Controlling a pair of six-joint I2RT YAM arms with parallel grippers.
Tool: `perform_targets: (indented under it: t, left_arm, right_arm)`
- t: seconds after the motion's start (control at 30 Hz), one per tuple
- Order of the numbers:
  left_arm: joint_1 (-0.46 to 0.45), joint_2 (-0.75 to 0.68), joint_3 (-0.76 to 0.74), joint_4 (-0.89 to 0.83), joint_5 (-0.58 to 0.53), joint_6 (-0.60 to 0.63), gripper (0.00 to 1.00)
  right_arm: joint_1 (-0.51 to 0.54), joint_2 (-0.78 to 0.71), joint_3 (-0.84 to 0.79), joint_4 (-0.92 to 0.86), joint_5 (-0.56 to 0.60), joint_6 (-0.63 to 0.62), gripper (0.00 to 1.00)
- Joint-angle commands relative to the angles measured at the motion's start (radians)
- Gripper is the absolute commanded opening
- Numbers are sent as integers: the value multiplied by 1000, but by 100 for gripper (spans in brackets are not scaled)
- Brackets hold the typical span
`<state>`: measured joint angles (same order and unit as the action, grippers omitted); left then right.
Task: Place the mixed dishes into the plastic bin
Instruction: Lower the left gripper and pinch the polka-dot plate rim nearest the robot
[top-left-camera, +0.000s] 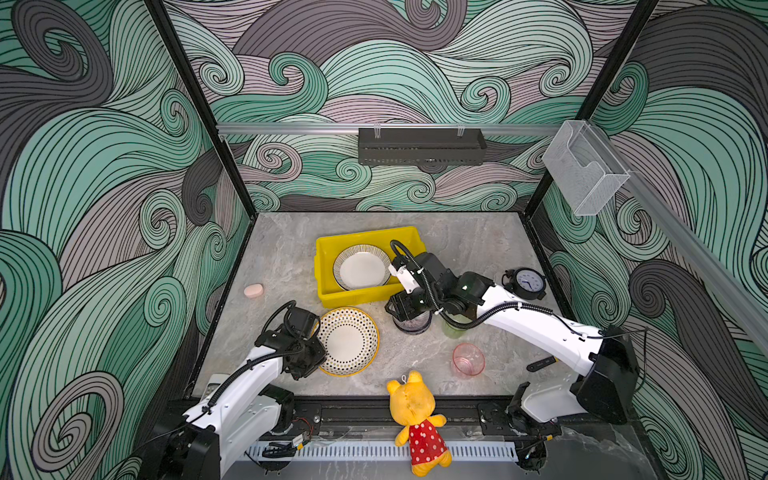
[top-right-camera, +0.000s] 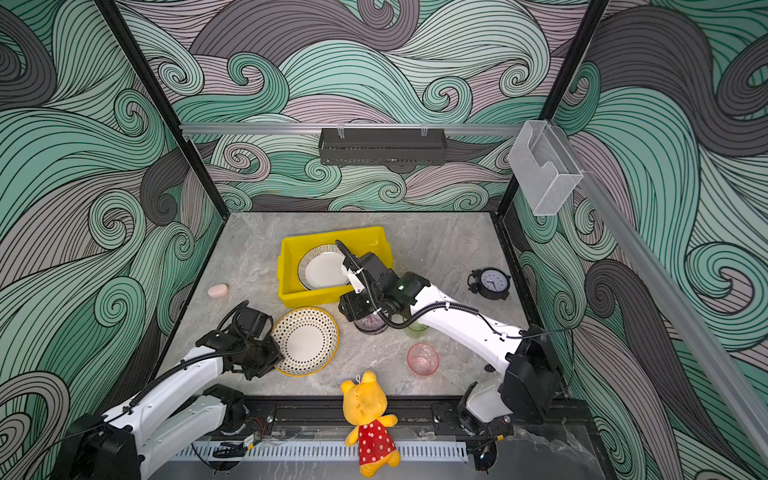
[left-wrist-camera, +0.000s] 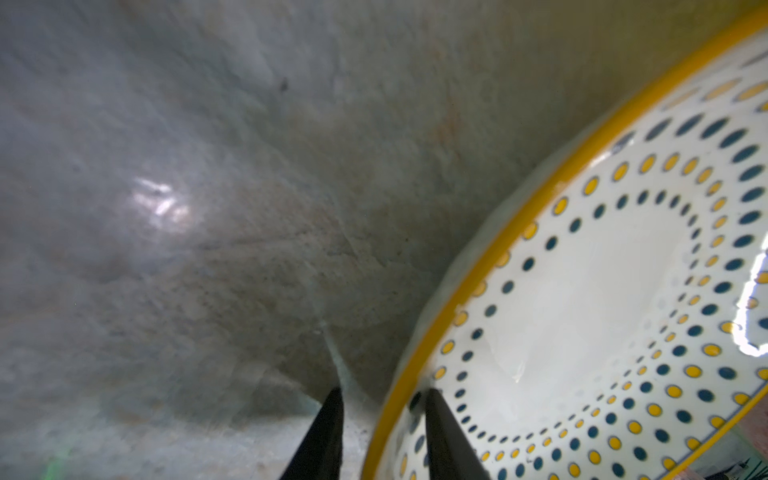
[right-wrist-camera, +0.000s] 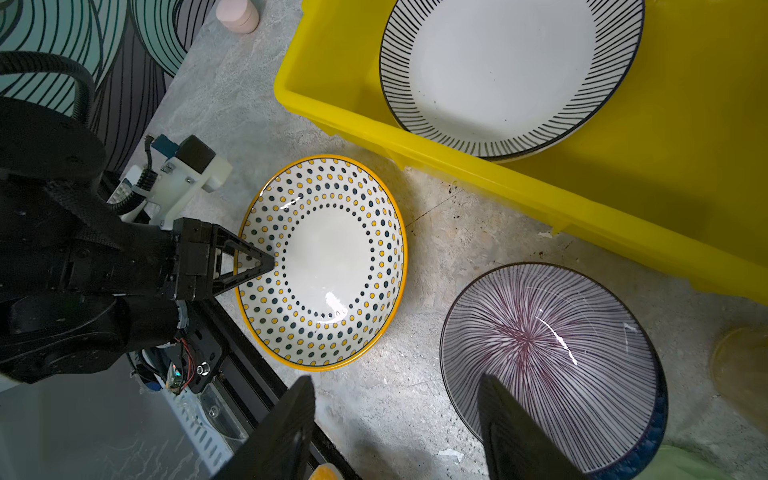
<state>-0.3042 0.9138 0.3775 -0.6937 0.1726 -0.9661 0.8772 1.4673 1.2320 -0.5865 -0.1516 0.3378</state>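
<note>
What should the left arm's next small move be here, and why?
Probably close the left gripper fully on the dotted-rim plate. Its fingers straddle the plate's yellow edge, one inside and one outside, with a gap visible beside the rim. The plate lies on the table, outside the yellow bin, which holds the striped-rim plate.

Striped plate (top-left-camera: 362, 268) lies in yellow bin (top-left-camera: 353, 297); dotted plate (top-left-camera: 349, 341), purple-striped bowl (right-wrist-camera: 548, 357) outside.

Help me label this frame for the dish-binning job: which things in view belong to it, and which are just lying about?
Job: bin, striped plate, dotted plate, purple bowl, green cup, pink cup.
Lying about: bear, clock, pink puck, rack, clear box.
</note>
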Motion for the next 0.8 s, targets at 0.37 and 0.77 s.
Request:
perform_targets:
  t: [0.37,0.77]
  left_arm:
    - [-3,-29,-14,-36,9,-14,20]
    - [-2,-32,-10,-45,23,-46,11]
  right_arm:
    - [11,22,35,-3,-18,15,64]
    - [20,42,47,7,-51,20,63]
